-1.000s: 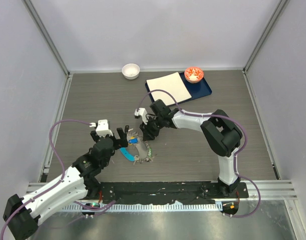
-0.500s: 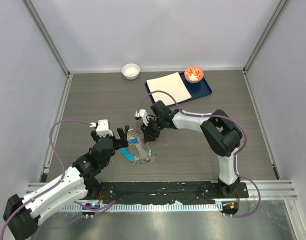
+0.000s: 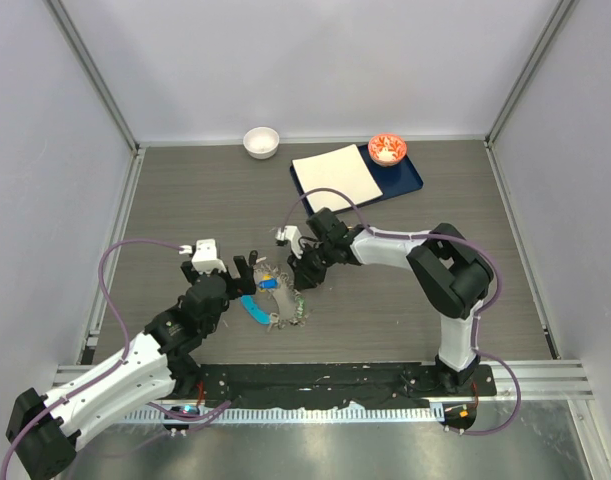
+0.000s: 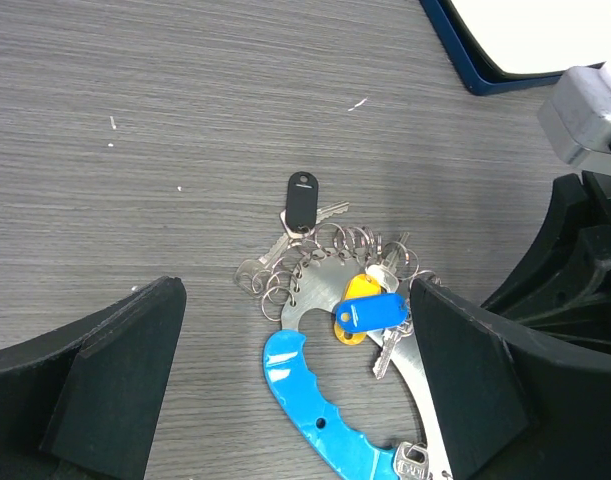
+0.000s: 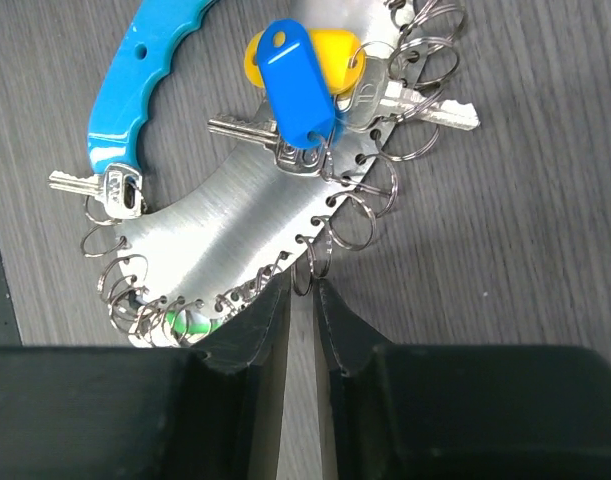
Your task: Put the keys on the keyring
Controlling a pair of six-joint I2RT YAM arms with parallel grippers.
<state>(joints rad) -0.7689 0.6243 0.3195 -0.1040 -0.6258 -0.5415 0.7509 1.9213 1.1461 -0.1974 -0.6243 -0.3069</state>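
right claw [image 5: 303, 305]: fingers nearly together, just a thin slot left between the tips. One small split ring [image 5: 310, 272] on the plate's edge dips into that slot (can't tell if it's actually pinched). The keyring [image 5: 215, 235] lies flat on the worktop [image 5: 505, 250] right at this claw's tips. It's a metal crescent plate with rings strung all along the edge nearest the claw, and its blue handle [image 5: 150, 70] sits ahead and to the left. Straight ahead of the tips, the blue-tagged key [image 5: 297, 90] lies over a yellow tag [image 5: 335, 48]. A silver key [image 5: 95, 185] sits at the handle's end, ahead-left of the claw. Something green [image 5: 190, 322] shows among the rings just left of the claw's left finger, too hidden to identify. left claw [image 4: 295, 300]: fingers wide apart, gripping nothing. The keyring lies between them and a bit ahead, and its plate is just beside the finger on the right of that view. The black-headed key [image 4: 301, 200] lies further ahead of this claw, at the far side of the ring cluster. Can't tell if it's threaded on.
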